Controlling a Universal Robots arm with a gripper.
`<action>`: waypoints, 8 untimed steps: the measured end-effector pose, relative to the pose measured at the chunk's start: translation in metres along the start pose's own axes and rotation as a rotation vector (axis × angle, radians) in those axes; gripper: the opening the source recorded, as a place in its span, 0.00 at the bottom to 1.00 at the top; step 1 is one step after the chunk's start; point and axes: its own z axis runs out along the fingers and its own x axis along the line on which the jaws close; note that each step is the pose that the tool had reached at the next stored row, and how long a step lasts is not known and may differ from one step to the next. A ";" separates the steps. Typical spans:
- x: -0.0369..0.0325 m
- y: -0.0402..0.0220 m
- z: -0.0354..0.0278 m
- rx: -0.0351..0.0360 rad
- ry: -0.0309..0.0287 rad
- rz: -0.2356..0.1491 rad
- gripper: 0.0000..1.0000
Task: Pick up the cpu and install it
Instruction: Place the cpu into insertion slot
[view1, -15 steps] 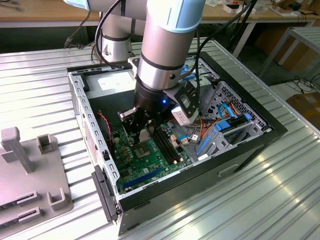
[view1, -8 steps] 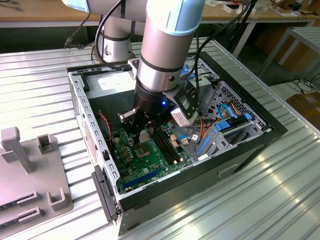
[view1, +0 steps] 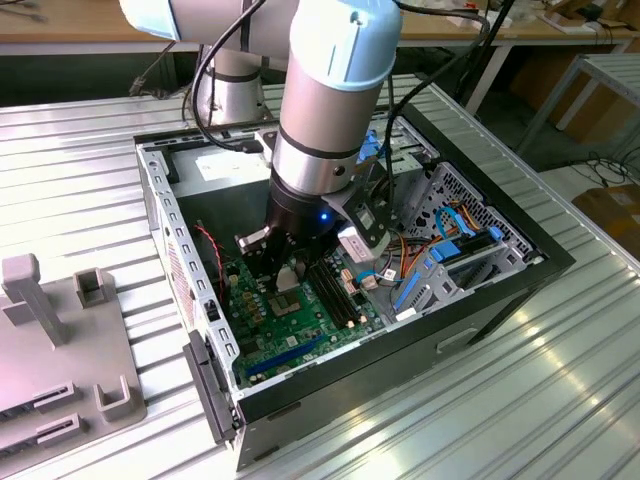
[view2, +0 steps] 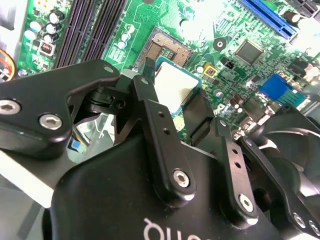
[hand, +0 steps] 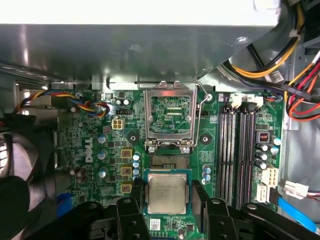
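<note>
Two fingers (hand: 136, 200) grip the cpu (hand: 167, 193) by opposite edges, near the open socket (hand: 167, 161).

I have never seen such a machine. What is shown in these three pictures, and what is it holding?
It is a robot arm with a two-fingered gripper at its end. The exterior view comes from a camera off the arm: it shows a metal table and an open computer case into which the arm reaches. Both wrist views come from cameras on the arm, facing the green motherboard. The gripper is shut on the cpu, a small silver square, held beside the open socket, not yet seated. A grey fixture lies at the exterior view's left.
</note>
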 end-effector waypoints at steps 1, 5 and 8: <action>-0.0001 0.0001 0.0022 0.0000 0.0000 0.000 0.47; -0.0003 0.0003 0.0096 0.0000 0.0000 0.000 0.47; -0.0008 0.0005 0.0156 0.0001 0.0000 0.000 0.47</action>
